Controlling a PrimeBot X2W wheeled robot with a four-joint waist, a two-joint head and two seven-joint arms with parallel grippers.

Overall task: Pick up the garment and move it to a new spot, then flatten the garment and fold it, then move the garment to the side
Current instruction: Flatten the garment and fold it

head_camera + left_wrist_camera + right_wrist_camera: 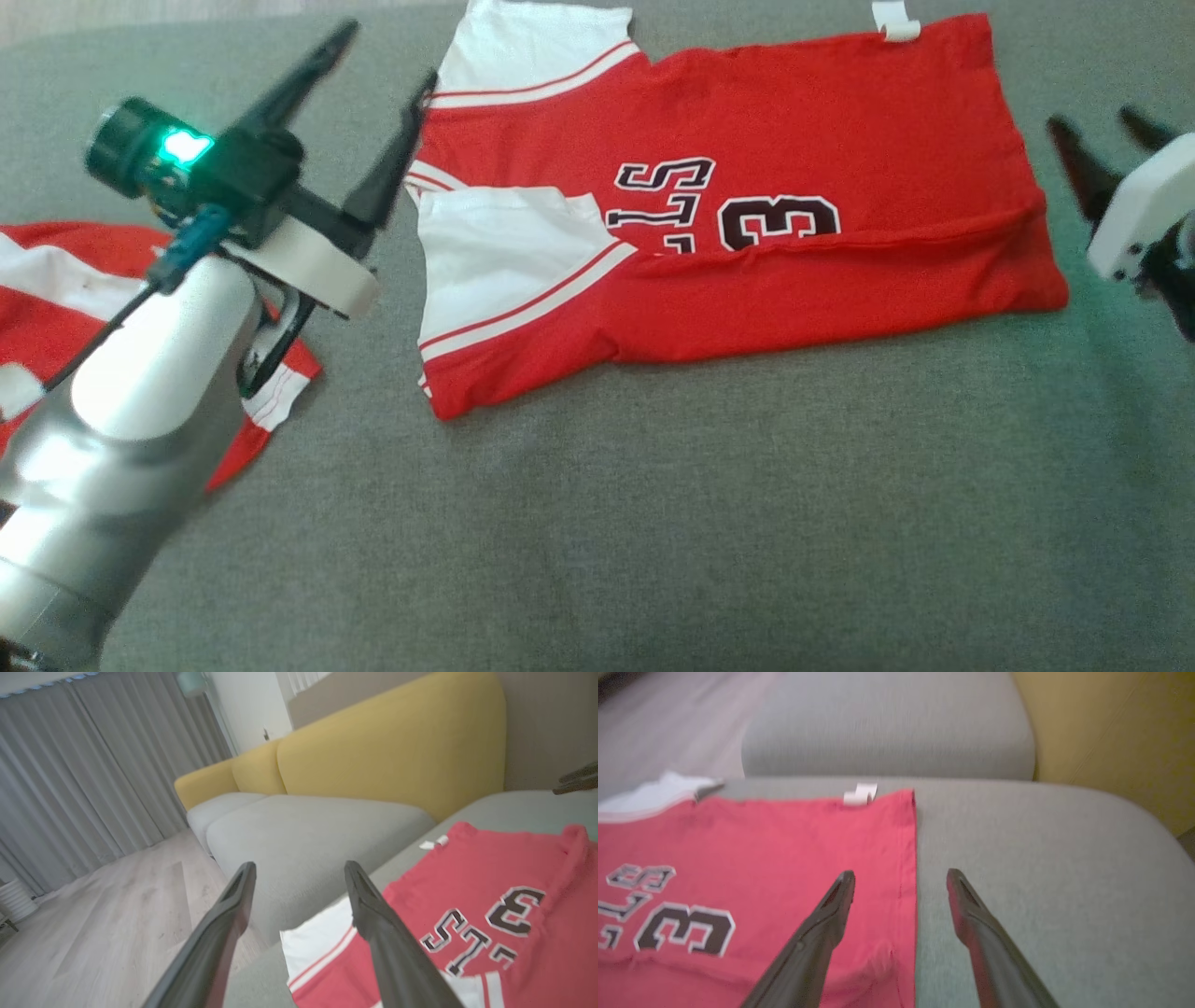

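In the head view, the red garment [747, 205] is lying folded on the grey cushion [653, 513], with the left gripper [390, 53] at its left edge and the right gripper [1092, 117] just off its right edge, both spreading their fingers. In the left wrist view, the spread fingers [228, 924] are framing a yellow sofa [387, 751]. In the right wrist view, parted fingers [822, 933] are straddling the garment's right hem.

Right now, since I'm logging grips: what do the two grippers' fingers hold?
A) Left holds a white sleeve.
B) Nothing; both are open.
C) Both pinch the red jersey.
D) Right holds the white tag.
B: left gripper and right gripper both show spread fingers with nothing between; the red jersey lies free on the grey cushion.
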